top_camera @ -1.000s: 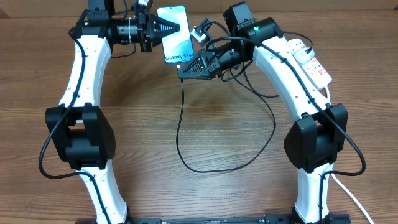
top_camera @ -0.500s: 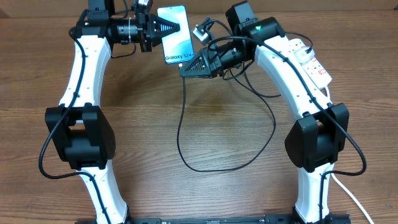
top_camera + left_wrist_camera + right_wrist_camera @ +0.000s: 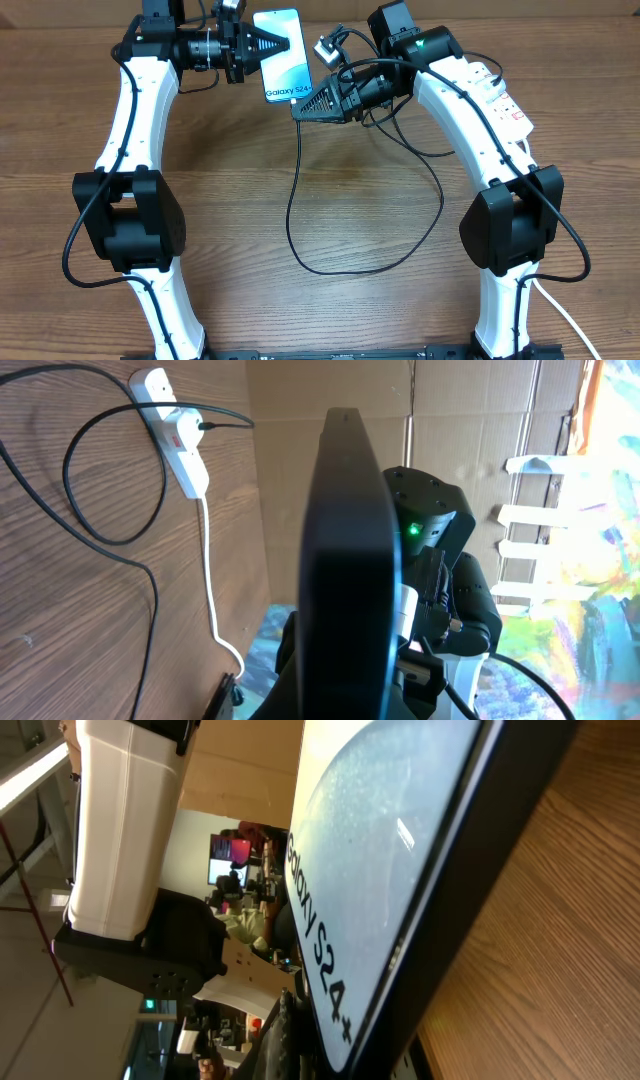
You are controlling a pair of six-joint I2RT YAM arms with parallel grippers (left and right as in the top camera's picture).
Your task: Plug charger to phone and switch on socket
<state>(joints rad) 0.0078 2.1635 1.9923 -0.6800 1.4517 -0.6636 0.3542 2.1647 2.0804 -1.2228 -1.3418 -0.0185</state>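
Up top, left gripper (image 3: 268,43) clamps the phone (image 3: 285,65), reading "Galaxy S24"; right gripper (image 3: 303,106) sits at its lower end, grip unclear

Black-edged light-blue-screen smartphone (image 3: 280,50): far edge, centre; screen up, "Galaxy S24" text at near end.
Thin black cable (image 3: 290,195): looped across mid-bench.
White red-marked power strip (image 3: 505,100): far right corner.

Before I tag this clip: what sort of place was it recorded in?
Probably an indoor robotics lab or workshop bench. There is a wood-grain table with two robot arms mounted at its near edge, cardboard sheets standing as a backdrop, and a white power strip lying on the tabletop.
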